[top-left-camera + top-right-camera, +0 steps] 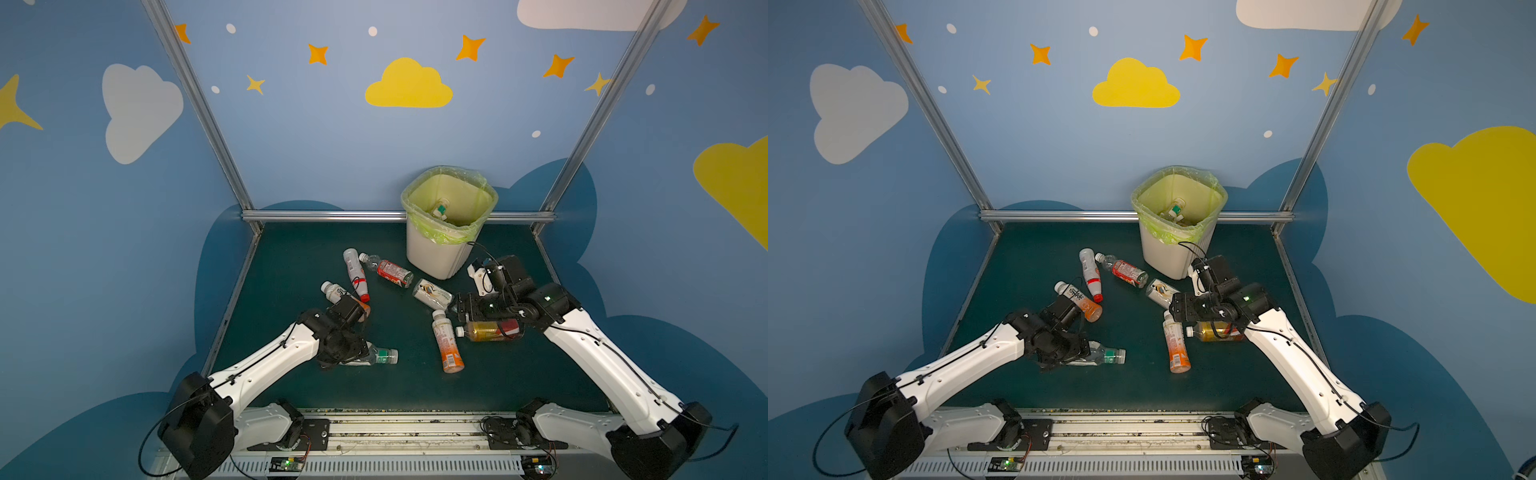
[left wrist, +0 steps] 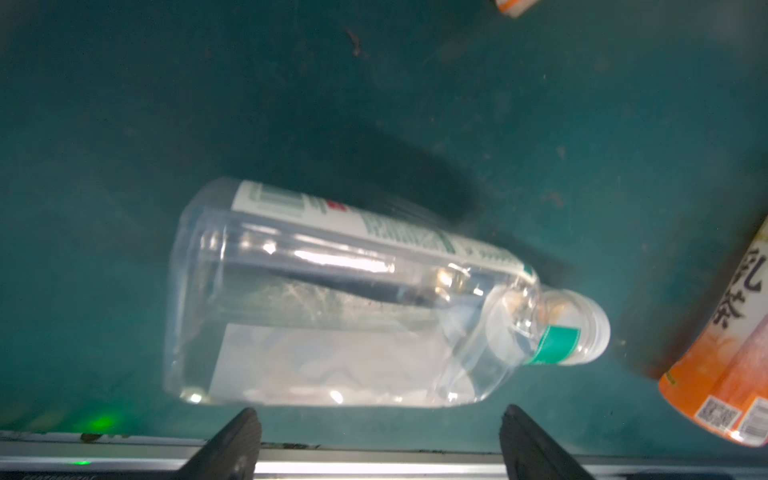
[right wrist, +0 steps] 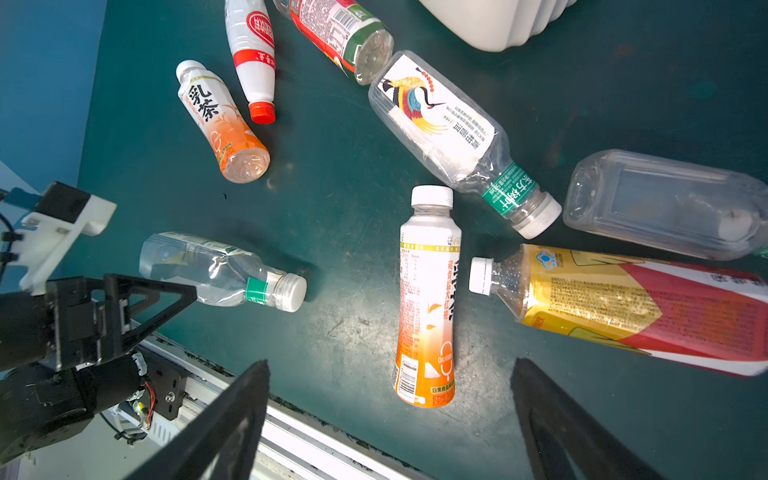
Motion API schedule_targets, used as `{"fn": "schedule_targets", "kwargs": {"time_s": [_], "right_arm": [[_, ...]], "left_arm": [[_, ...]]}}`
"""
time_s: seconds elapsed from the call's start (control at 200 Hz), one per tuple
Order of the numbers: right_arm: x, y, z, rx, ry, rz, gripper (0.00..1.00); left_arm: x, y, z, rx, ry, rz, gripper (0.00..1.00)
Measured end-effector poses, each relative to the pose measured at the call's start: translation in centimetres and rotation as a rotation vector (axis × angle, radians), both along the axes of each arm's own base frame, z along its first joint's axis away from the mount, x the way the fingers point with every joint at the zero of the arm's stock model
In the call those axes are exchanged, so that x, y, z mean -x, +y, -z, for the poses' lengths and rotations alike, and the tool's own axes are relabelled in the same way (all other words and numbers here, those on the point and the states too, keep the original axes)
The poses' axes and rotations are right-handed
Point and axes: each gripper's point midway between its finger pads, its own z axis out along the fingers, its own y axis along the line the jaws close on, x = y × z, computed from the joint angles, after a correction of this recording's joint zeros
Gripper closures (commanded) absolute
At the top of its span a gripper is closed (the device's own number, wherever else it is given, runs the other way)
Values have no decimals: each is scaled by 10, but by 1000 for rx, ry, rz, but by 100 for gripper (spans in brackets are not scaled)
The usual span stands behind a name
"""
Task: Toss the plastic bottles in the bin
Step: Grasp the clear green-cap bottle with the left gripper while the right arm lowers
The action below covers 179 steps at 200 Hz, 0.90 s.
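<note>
Bottles (image 1: 446,347) scattered on dark green mat (image 1: 291,270), blue cloud-and-star walls (image 1: 311,145)

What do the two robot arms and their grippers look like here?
Both the left arm and right arm have smooth white shell links joined by black joint housings, with thin black cables clipped along them. A small green light glows on the right arm's wrist joint. The left gripper and right gripper have black tapered fingers. Each wrist carries white brackets.

Bin (image 1: 428,257) — white, yellow-green bag (image 1: 440,237). Mat (image 1: 291,266) dark teal. Tall bottle (image 3: 428,299) orange-white label; crane bottle (image 3: 440,120) — white label, multicoloured bird, green neckband.
</note>
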Motion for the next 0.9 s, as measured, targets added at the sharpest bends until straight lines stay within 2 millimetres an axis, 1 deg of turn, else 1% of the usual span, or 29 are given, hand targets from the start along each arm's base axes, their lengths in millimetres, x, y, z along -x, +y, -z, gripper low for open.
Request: {"fn": "schedule_targets", "kwargs": {"time_s": [0.175,0.335,0.521,0.656,0.746,0.896], "right_arm": [[-1,0,-5,-4,-26,-9,8],[-2,-4,-8,8,-51,-16,8],[-6,-9,-8,21,-62,-7,8],[-8,-12,-8,25,-65,-3,8],[-8,-13,-8,28,-67,-3,8],[-9,-15,-7,32,-64,2,8]], "left_arm": [[-18,-1,12,-11,-6,-62,8],[-37,-1,21,-30,8,-77,8],[-63,-2,19,-41,-7,-55,9],[-82,-6,19,-45,-17,-22,10],[-88,-8,25,-50,-4,4,12],[-91,-14,34,-50,29,51,18]]}}
